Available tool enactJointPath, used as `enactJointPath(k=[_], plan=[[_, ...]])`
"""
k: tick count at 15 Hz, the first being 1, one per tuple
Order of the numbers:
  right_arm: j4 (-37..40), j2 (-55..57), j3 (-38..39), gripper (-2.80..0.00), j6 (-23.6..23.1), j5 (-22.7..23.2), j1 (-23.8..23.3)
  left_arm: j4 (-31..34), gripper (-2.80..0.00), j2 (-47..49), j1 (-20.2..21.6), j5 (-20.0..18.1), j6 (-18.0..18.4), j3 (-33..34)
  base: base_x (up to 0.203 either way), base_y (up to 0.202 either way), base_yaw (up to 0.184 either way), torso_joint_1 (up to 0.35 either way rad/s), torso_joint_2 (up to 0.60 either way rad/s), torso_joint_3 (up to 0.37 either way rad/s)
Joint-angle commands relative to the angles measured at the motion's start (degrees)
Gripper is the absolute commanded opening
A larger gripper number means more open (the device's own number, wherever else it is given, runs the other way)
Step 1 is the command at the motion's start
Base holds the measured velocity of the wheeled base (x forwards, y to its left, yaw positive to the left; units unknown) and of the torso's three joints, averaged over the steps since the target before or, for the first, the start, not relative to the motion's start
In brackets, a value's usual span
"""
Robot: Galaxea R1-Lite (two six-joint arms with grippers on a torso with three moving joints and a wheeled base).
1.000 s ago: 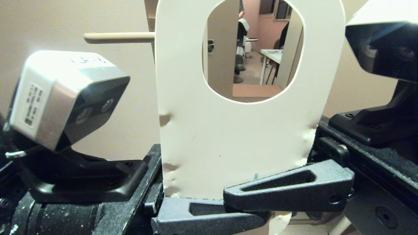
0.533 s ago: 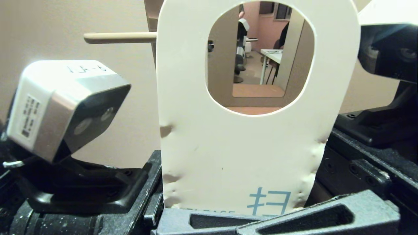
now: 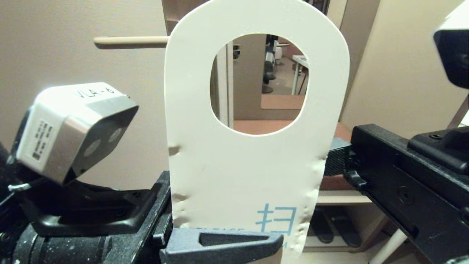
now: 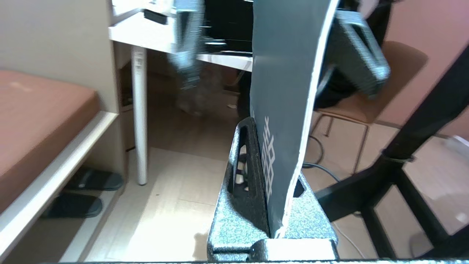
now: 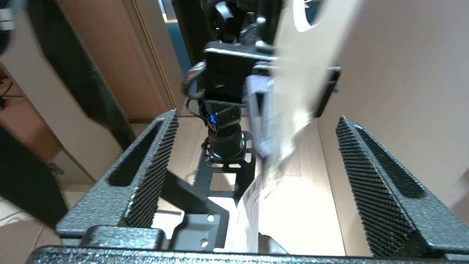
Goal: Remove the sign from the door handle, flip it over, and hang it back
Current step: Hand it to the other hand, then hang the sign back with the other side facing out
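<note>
Your left gripper (image 4: pixel 273 220) is clamped on the bottom of the sign (image 3: pixel 253 168), white side facing you. Your right gripper (image 5: pixel 256 165) is on the right, fingers wide apart, holding nothing.

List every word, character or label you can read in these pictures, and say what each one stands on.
"VLA-6": handwritten on top of the silver camera housing on the left arm.
"扫": light blue character low on the white face of the rounded oblong card sign.
"PLEASE": light blue, just below it, partly cut off by the jaws of the left gripper.
White characters on the sign's dark blue face, left wrist view: too skewed to read.
Small sticker on the housing's side: too small.
</note>
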Motion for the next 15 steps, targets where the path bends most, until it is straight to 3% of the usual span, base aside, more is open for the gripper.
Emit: enactJointPath(k=[1,5,10,11,15], plan=[[-0.1,-2.6,1.5,0.0,0.0,-0.6,-0.2,-0.3,-2.8,-0.3,1.3,-0.2,-0.1,0.1,0.0,0.0,0.0,0.0,0.0,0.0],[-0.1,-6.0,4.1,0.0,0.1,-1.3,-4.9,-0.3,-2.8,-1.1,3.9,-0.2,-0.2,0.2,0.0,0.0,0.0,0.0,0.0,0.0],[-0.1,-12.3,9.2,0.0,0.3,-1.2,-14.6,-0.2,-2.8,-3.6,6.7,-0.2,-0.3,2.3,0.0,0.0,0.0,0.0,0.0,0.0],[-0.1,-13.8,10.5,-2.8,0.4,-1.2,-16.1,-0.2,-2.8,-4.3,6.7,-0.2,-0.3,3.3,0.0,0.0,0.0,0.0,0.0,0.0],[-0.1,-19.9,17.1,-2.8,0.1,-2.0,-21.1,-0.1,-2.8,-7.4,6.7,-0.2,-0.3,6.2,0.0,0.0,0.0,0.0,0.0,0.0]])
